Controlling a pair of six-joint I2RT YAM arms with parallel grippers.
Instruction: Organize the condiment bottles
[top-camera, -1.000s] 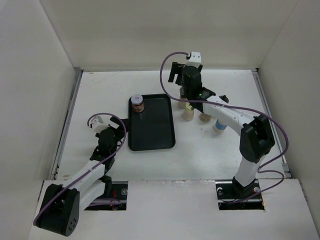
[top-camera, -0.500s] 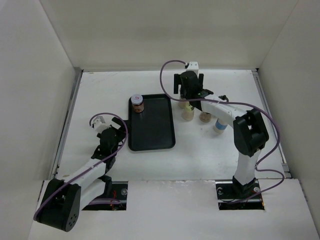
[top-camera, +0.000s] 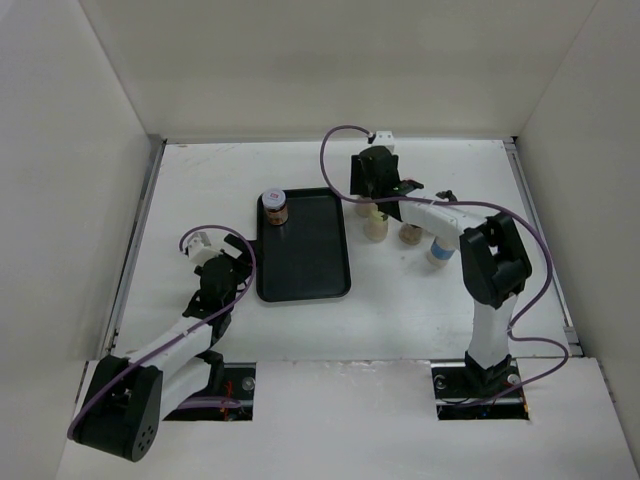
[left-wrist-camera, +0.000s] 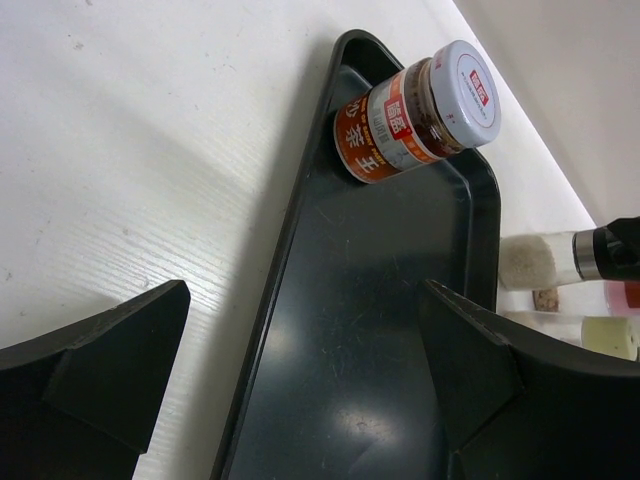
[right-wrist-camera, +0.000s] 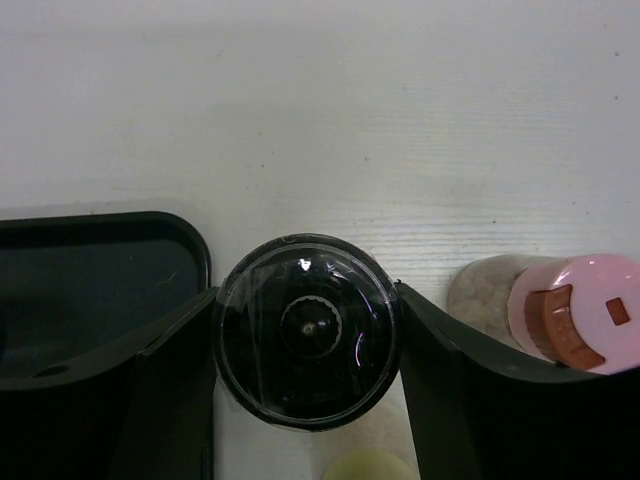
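Beside the black tray's (right-wrist-camera: 100, 290) far right corner, the right gripper (right-wrist-camera: 306, 345) pinches the black-capped bottle (right-wrist-camera: 306, 320), 1 finger on each side of its cap. That bottle stands upright on the table (right-wrist-camera: 400, 120), long axis vertical, cap facing up. A pink-capped bottle (right-wrist-camera: 570, 312) crowds it on the right, a yellow-green cap (right-wrist-camera: 365, 466) on the near side. 1 brown jar (left-wrist-camera: 405, 120) stands in the tray's far left corner; the left gripper (left-wrist-camera: 300, 385) is spread by its left rim.

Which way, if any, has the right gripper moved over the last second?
Yes. In the top view the right gripper has shifted nearward, toward the far right corner of the black tray, closing on a black-capped bottle.
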